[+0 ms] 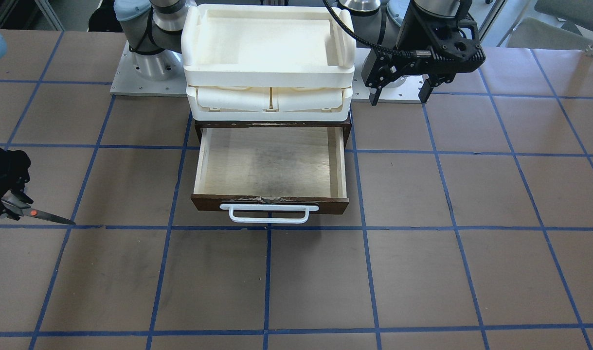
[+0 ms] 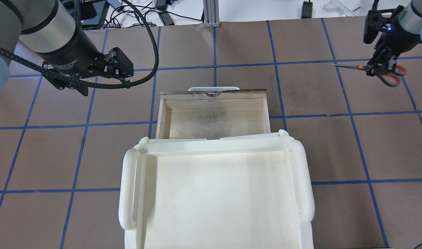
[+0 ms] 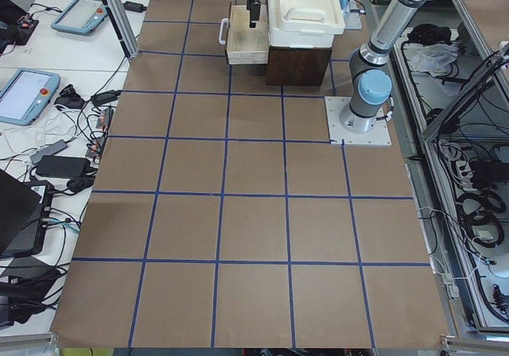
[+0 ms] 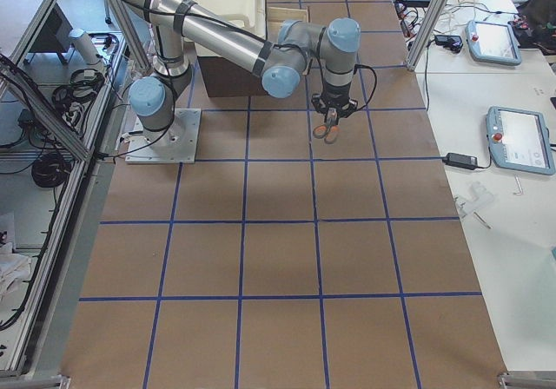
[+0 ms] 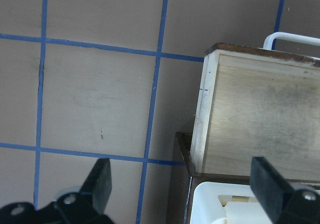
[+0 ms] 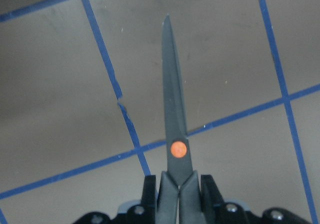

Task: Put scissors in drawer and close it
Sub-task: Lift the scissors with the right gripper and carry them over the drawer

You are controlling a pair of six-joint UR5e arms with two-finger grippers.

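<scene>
The scissors (image 2: 361,67) are clamped in my right gripper (image 2: 378,67) near the pivot. The blades point toward the drawer and the grey, orange-lined handles (image 2: 391,77) stick out behind. They are held above the table, far to the right of the drawer, and also show in the front view (image 1: 38,214) and the right wrist view (image 6: 175,134). The drawer (image 2: 214,117) stands pulled open, with its pale interior bare (image 1: 272,165) and its white handle (image 1: 269,212) at the front. My left gripper (image 1: 400,92) is open and empty, hovering beside the cabinet's left side (image 5: 182,184).
Stacked cream plastic trays (image 1: 269,68) sit on the dark cabinet above the drawer. The arms' base plates (image 1: 131,85) lie behind it. Blue tape lines grid the brown table. Side benches hold tablets and cables (image 4: 517,137).
</scene>
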